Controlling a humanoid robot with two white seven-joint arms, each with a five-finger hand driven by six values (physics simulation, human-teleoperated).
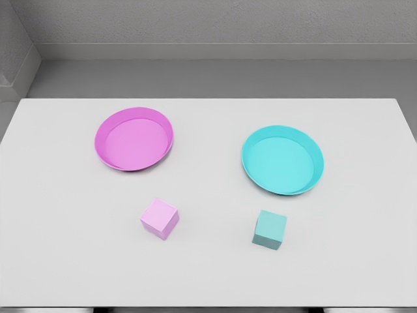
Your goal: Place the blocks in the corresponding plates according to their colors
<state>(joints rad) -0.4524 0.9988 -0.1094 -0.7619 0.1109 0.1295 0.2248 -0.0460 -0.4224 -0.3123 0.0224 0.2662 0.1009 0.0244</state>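
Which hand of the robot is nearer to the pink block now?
Neither can be named: no hand or arm shows in the head view. The pink block lies on the white table, left of the middle, near the front edge.

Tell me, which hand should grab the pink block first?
Probably the left: the pink block and pink plate both sit on the table's left half. Neither hand is in view yet.

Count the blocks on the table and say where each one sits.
2. The pink block lies on the table in front of the pink plate; the teal block lies in front of the teal plate. None looks hidden.
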